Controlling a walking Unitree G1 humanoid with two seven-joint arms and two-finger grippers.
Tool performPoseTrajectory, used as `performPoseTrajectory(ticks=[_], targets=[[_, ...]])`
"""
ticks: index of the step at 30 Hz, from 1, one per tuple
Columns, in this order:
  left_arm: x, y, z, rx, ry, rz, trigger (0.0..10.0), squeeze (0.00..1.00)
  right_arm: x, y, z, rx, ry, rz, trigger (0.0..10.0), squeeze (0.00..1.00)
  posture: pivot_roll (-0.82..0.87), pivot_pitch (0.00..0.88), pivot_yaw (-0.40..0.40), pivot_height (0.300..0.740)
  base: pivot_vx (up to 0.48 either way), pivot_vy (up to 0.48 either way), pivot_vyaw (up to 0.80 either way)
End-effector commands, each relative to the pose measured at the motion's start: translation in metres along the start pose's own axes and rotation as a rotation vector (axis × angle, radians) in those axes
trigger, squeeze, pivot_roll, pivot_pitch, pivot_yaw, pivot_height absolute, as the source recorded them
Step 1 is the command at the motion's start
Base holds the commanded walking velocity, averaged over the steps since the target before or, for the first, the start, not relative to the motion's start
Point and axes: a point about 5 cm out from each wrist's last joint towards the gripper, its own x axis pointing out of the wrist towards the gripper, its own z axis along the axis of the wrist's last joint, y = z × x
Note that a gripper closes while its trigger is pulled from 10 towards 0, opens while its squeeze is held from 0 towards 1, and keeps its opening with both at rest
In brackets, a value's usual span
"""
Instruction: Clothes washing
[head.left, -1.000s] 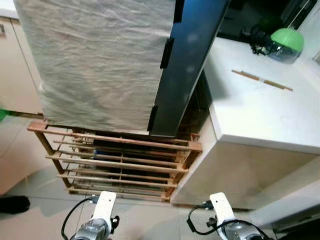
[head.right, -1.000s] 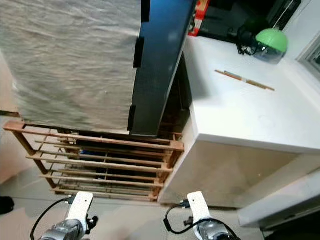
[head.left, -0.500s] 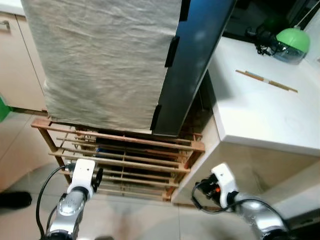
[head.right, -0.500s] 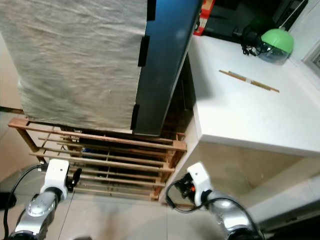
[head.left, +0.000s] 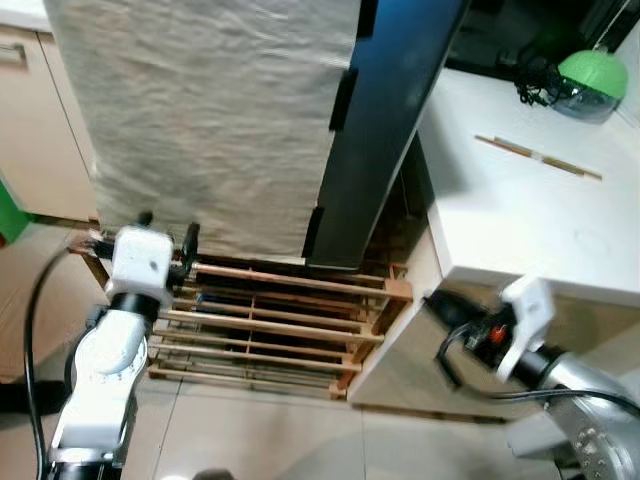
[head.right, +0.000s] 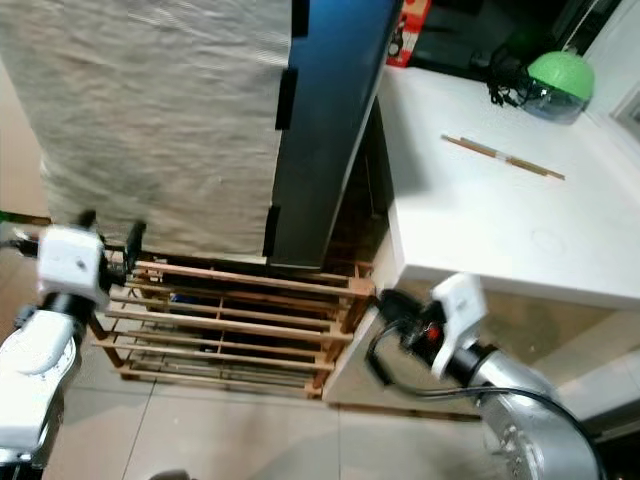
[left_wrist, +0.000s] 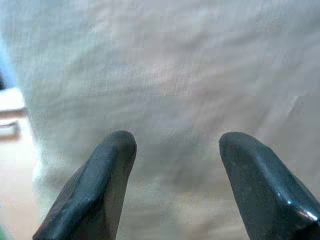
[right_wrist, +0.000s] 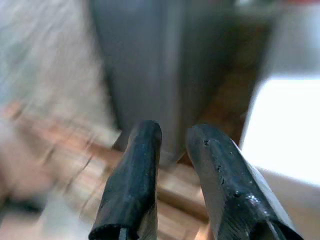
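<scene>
A large pale grey cloth hangs down over the front of a tall dark unit. My left gripper is raised in front of the cloth's lower left edge. In the left wrist view it is open, facing the cloth close up with nothing between its fingers. My right gripper is lifted beside the white counter's front corner and points toward the dark unit. In the right wrist view its fingers stand close together, holding nothing.
A slatted wooden rack stands on the tiled floor under the cloth. On the white counter to the right lie a pair of chopsticks and a green-lidded bowl. Beige cabinets stand at the left.
Both arms have risen from low in the picture. The left gripper now reaches the cloth's lower edge, and the right one has swung up toward the counter corner.
</scene>
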Motion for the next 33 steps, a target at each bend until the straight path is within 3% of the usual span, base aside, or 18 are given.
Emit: performPoseTrajectory(ticks=[1, 2, 4, 5, 6, 7, 8, 9, 14, 21, 22, 23, 24, 28, 31, 32, 33], targets=[[0.003, -0.010, 0.007, -0.041, 0.017, -0.024, 10.0, 0.00, -0.004, -0.012, 0.011, -0.007, -0.024, -0.120, 10.0, 0.00, 0.04, 0.000, -0.094, 0.740, 0.000, 0.000, 0.00], [0.005, -0.012, 0.009, -0.088, 0.039, 0.015, 10.0, 0.00, -0.004, -0.014, 0.016, 0.015, -0.043, -0.169, 10.0, 0.00, 0.03, 0.000, -0.078, 0.740, 0.000, 0.000, 0.00], [0.007, -0.025, 0.007, -0.295, 0.111, -0.012, 10.0, 0.00, -0.004, -0.017, 0.019, 0.044, -0.048, -0.279, 10.0, 0.00, 0.02, 0.000, -0.059, 0.740, 0.000, 0.000, 0.00], [0.006, -0.029, 0.000, -0.328, 0.168, 0.003, 10.0, 0.00, -0.006, -0.020, 0.016, 0.045, -0.019, -0.363, 10.0, 0.67, 0.01, 0.000, -0.045, 0.740, 0.000, 0.000, 0.00], [0.006, -0.029, 0.000, -0.328, 0.168, 0.003, 10.0, 0.00, -0.006, -0.020, 0.016, 0.045, -0.019, -0.363, 10.0, 0.67, 0.01, 0.000, -0.045, 0.740, 0.000, 0.000, 0.00], [0.001, -0.035, -0.020, -0.256, 0.273, -0.017, 10.0, 0.00, -0.012, -0.026, 0.011, 0.022, -0.005, -0.463, 10.0, 1.00, 0.00, 0.000, -0.040, 0.740, 0.000, 0.000, 0.00], [0.001, -0.035, -0.020, -0.256, 0.273, -0.017, 10.0, 0.00, -0.012, -0.026, 0.011, 0.022, -0.005, -0.463, 10.0, 1.00, 0.00, 0.000, -0.040, 0.740, 0.000, 0.000, 0.00], [0.000, -0.038, -0.028, -0.192, 0.315, -0.047, 10.0, 1.00, -0.016, -0.027, 0.008, -0.009, 0.017, -0.513, 10.0, 1.00, 0.00, 0.000, -0.040, 0.740, 0.000, 0.000, 0.00], [0.001, -0.039, -0.021, -0.185, 0.327, -0.090, 10.0, 1.00, -0.013, -0.020, 0.008, -0.029, 0.042, -0.528, 10.0, 1.00, -0.01, 0.000, -0.041, 0.740, 0.000, 0.000, 0.00], [-0.003, -0.043, -0.020, -0.219, 0.338, -0.093, 10.0, 1.00, -0.006, -0.005, 0.015, -0.006, -0.010, -0.529, 10.0, 0.99, -0.02, 0.000, -0.023, 0.740, 0.000, 0.000, -0.74], [-0.004, -0.045, -0.019, -0.218, 0.336, -0.099, 10.0, 1.00, -0.005, -0.002, 0.016, -0.004, -0.015, -0.522, 10.0, 0.64, -0.02, 0.000, -0.019, 0.740, 0.000, 0.000, -0.80], [-0.005, -0.046, -0.019, -0.217, 0.334, -0.104, 10.0, 1.00, -0.005, 0.000, 0.016, -0.002, -0.018, -0.516, 10.0, 0.64, -0.02, 0.000, -0.019, 0.740, 0.000, 0.000, -0.80], [-0.004, -0.049, -0.017, -0.228, 0.328, -0.120, 10.0, 1.00, -0.005, 0.001, 0.016, 0.005, -0.018, -0.511, 10.0, 0.00, -0.01, 0.000, -0.018, 0.740, 0.000, 0.000, -0.80], [0.001, -0.057, -0.010, -0.267, 0.301, -0.142, 10.0, 1.00, -0.002, 0.002, 0.018, -0.009, -0.016, -0.499, 10.0, 0.00, 0.00, 0.000, -0.027, 0.740, 0.000, 0.000, -0.80], [0.007, -0.056, -0.006, -0.252, 0.269, -0.077, 10.0, 1.00, 0.003, 0.002, 0.023, -0.019, -0.024, -0.484, 10.0, 0.00, 0.01, 0.000, -0.033, 0.740, 0.000, 0.000, -0.27], [0.008, -0.056, -0.006, -0.258, 0.257, -0.070, 10.0, 0.58, 0.004, 0.001, 0.024, -0.017, -0.028, -0.483, 10.0, 0.00, 0.01, 0.000, -0.035, 0.740, 0.000, 0.000, 0.00], [0.008, -0.055, -0.006, -0.241, 0.263, -0.071, 10.0, 0.00, 0.006, 0.000, 0.024, -0.007, -0.031, -0.494, 10.0, 0.00, 0.01, 0.000, -0.047, 0.740, 0.000, 0.000, 0.00]])
